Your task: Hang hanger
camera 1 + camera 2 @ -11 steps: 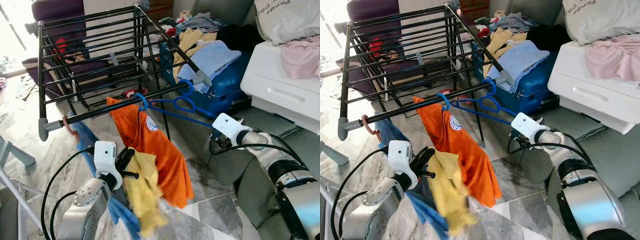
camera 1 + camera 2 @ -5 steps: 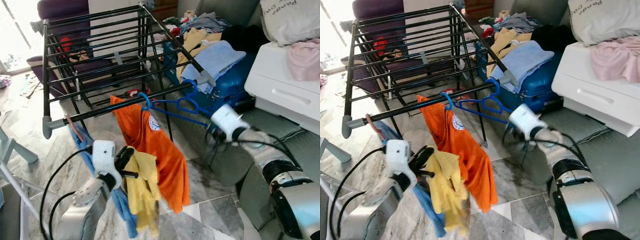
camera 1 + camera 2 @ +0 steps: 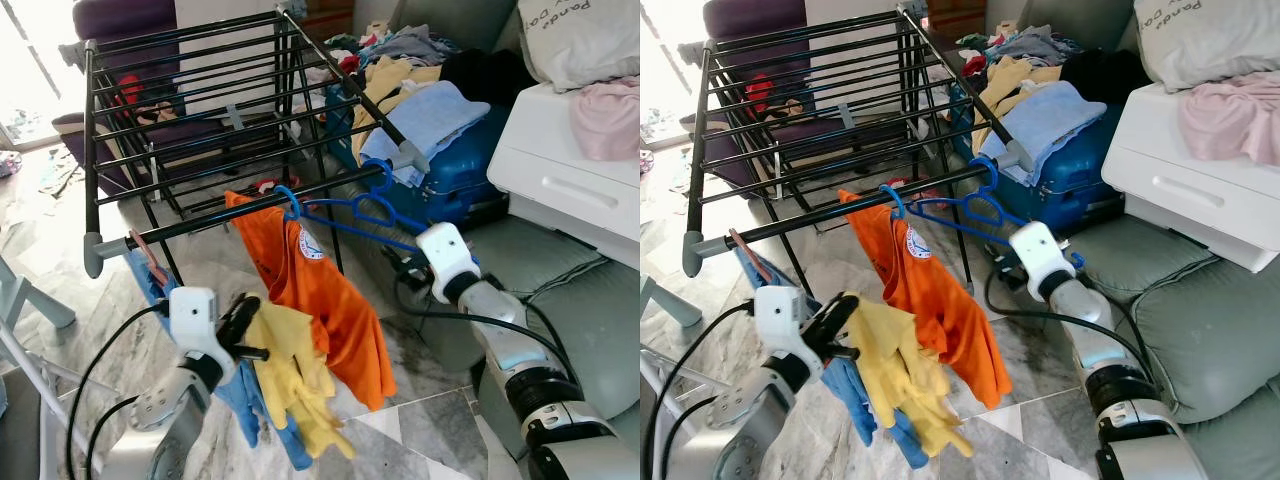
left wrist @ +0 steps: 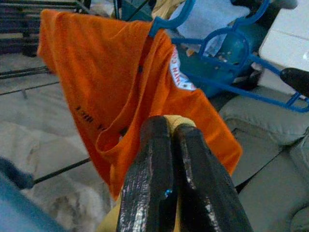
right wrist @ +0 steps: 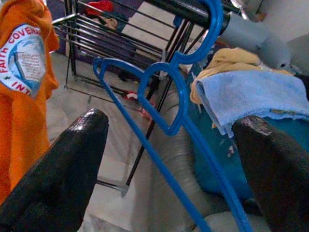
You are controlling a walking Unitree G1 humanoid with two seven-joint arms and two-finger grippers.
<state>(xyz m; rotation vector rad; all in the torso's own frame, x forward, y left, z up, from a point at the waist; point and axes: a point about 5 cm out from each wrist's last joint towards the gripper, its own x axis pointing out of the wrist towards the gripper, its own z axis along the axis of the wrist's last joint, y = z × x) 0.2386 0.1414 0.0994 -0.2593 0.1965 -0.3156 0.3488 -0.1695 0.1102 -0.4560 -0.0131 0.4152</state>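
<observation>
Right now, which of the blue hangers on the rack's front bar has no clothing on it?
The empty blue hanger at the bar's right end, hooked beside the grey end cap, near the right gripper. The other blue hanger carries the orange shirt.

Both arms are silver metal with rounded joint segments; each wrist carries a white plastic housing of boxy shape with round corners; black cables run in loops along the left arm (image 3: pixel 165 420) and the right arm (image 3: pixel 520 365); the left gripper (image 4: pixel 166 159) has two long black fingers with a glossy, slightly scratched surface; the fingers (image 5: pixel 67 164) of the right gripper (image 5: pixel 164 169) are black and rounded too; dark rings separate the segments of the right forearm.
</observation>
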